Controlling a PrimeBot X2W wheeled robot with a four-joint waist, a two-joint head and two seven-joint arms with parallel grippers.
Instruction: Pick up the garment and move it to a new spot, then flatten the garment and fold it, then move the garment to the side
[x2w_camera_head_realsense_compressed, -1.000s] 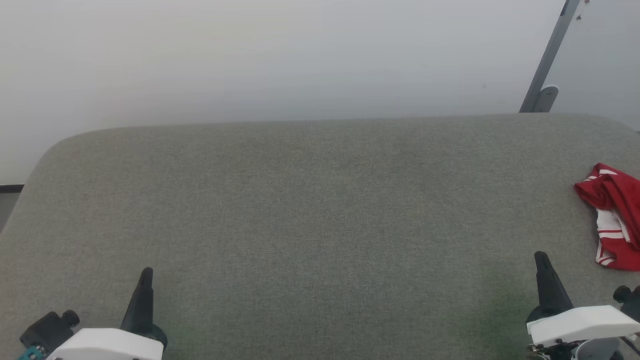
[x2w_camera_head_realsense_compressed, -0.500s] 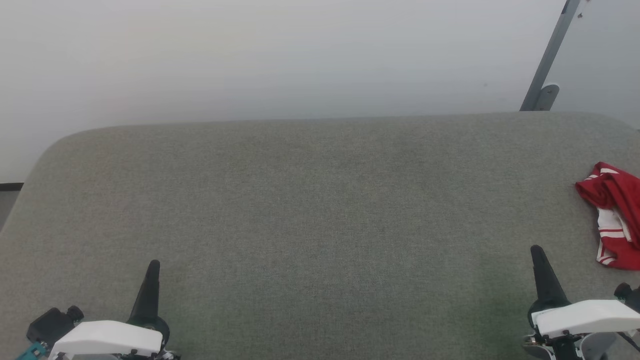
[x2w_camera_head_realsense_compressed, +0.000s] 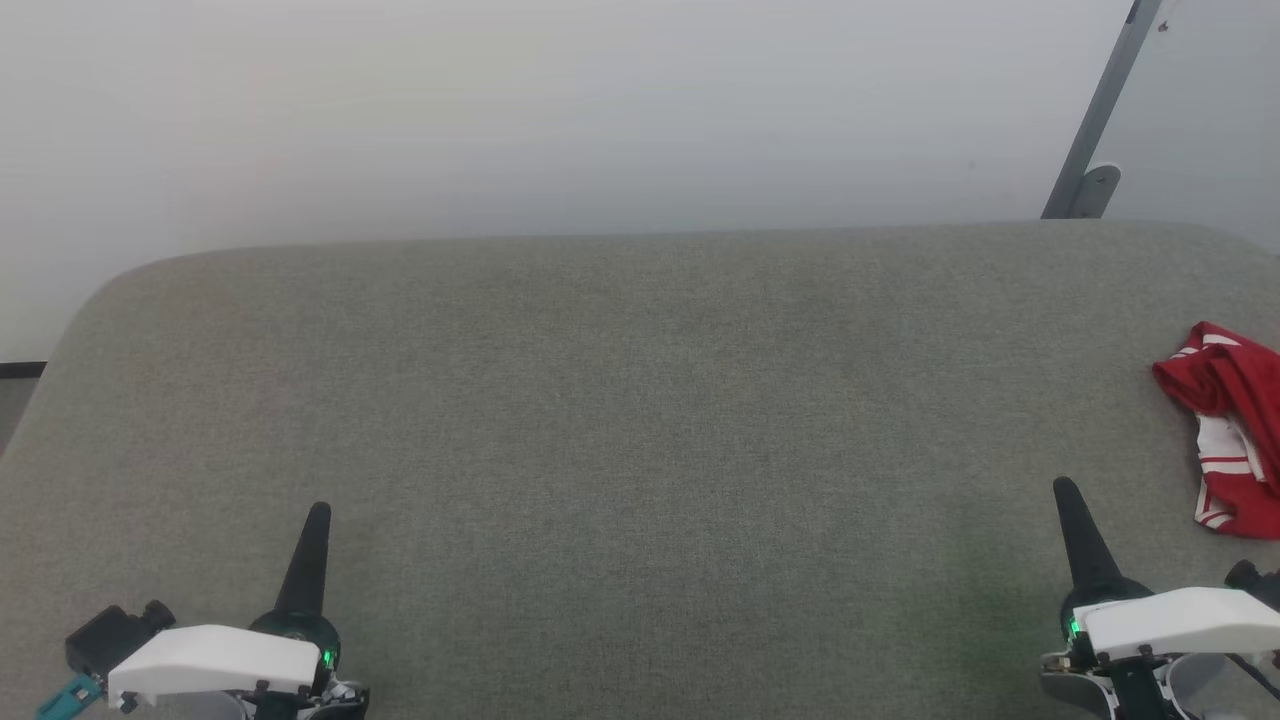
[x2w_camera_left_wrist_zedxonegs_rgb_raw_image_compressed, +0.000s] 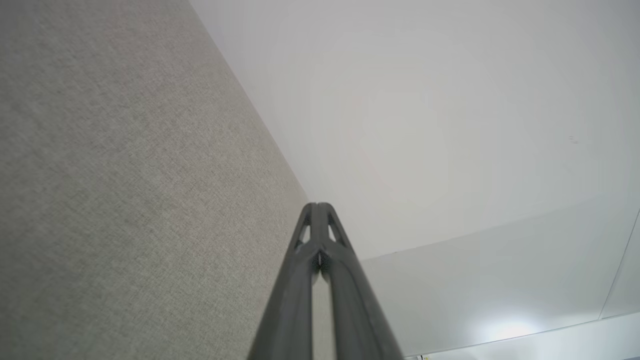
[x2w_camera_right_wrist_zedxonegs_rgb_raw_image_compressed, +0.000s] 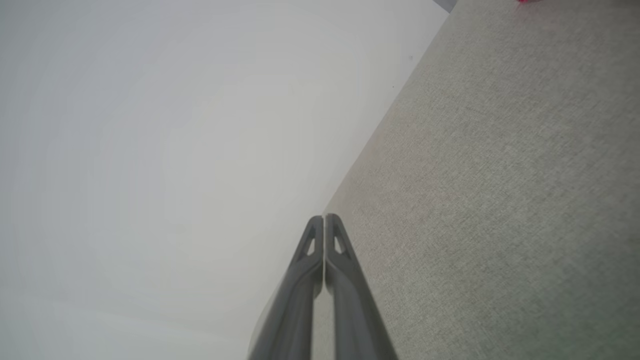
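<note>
Red-and-white shirt (x2w_camera_head_realsense_compressed: 1225, 430) lies crumpled at the right edge of the grey fabric surface (x2w_camera_head_realsense_compressed: 640, 400). Left end effector (x2w_camera_head_realsense_compressed: 318, 512) at lower left and right end effector (x2w_camera_head_realsense_compressed: 1062, 490) at lower right are both closed and empty.

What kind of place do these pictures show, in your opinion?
Probably a robot test room, not a home: a wide table covered in grey fabric, a bare white wall behind it, a grey metal post at the far right, and one crumpled red-and-white garment at the table's right edge.

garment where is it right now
In the head view, the garment lies crumpled at the table's right edge, just ahead and right of the right tool.
</note>
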